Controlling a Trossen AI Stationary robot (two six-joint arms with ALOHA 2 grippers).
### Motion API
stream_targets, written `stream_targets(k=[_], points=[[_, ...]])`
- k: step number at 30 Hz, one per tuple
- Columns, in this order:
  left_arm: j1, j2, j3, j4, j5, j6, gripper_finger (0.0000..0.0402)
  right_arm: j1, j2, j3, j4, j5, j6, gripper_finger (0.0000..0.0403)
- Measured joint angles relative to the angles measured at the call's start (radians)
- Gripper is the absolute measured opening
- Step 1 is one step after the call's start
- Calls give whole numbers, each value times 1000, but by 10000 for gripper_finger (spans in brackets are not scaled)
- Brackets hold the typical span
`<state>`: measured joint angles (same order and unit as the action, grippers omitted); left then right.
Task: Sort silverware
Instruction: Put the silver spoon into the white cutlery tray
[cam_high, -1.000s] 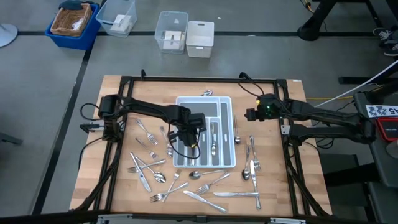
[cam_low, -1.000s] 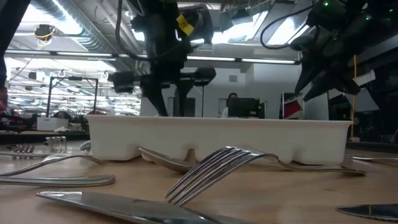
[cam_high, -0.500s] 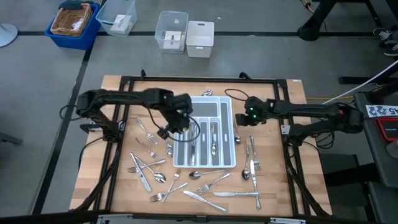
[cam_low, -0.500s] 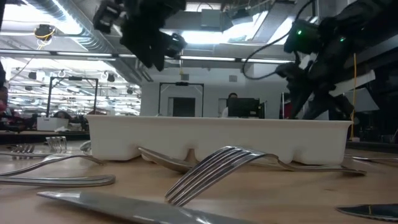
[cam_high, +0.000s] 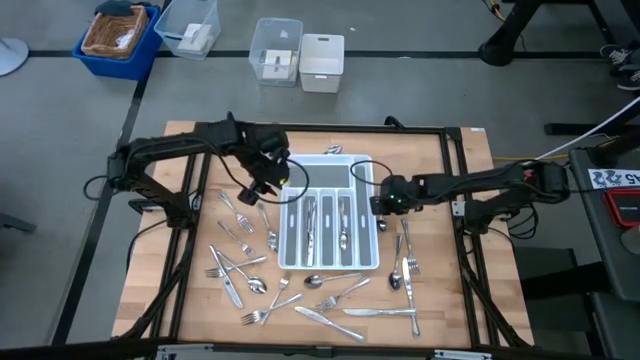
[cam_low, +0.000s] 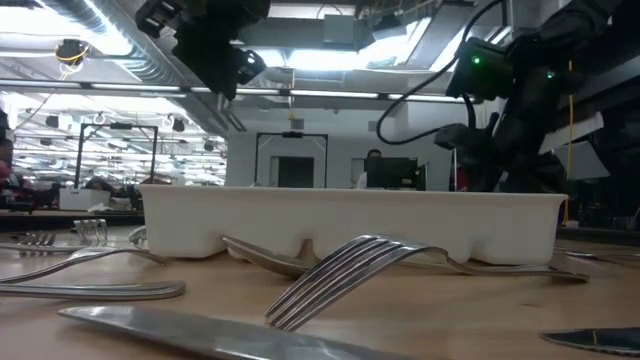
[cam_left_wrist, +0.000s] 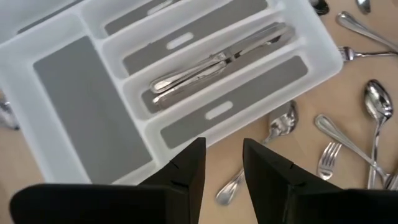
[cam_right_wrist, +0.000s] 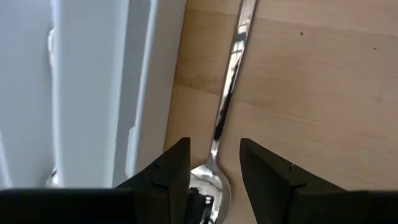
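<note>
A white divided tray (cam_high: 330, 212) lies mid-table with several pieces of silverware (cam_high: 327, 222) in its middle slots. More forks, spoons and knives (cam_high: 330, 300) lie scattered on the wood to its left, right and near side. My left gripper (cam_high: 262, 188) hangs open and empty above the tray's far left corner (cam_left_wrist: 224, 146). My right gripper (cam_high: 381, 203) is low beside the tray's right wall. It is open, and its fingers (cam_right_wrist: 214, 146) stand on either side of a spoon (cam_right_wrist: 231, 68) that lies flat along that wall, near the spoon's bowl (cam_right_wrist: 209, 182).
A black frame (cam_high: 300, 128) runs round the table's edges. A blue bin (cam_high: 120, 38) and clear and white containers (cam_high: 298, 55) stand on the floor beyond the far edge. In the low view a fork (cam_low: 345, 265) and a knife (cam_low: 200, 330) lie close to the near edge.
My left gripper has risen from over the tray's left slots and swung toward the table's far left, rolling as it went. My right gripper has come down and moved left to the tray's right wall, over the spoon.
</note>
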<state>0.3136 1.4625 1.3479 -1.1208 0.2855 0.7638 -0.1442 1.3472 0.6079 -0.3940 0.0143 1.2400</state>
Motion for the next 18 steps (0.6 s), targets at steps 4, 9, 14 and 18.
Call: stream_targets(k=[4,9,14,18], points=[[26,-1,0,0,0,7,96,35,52,0,15,41,43,140],[56,-1,0,0,0,7,96,49,124,4,49,82,54,140],[81,-1,0,-7,0,3,96,49,141,6,27,124,85,128],[102,-1,0,-31,0,-22,96,49,142,5,1,137,86,87]])
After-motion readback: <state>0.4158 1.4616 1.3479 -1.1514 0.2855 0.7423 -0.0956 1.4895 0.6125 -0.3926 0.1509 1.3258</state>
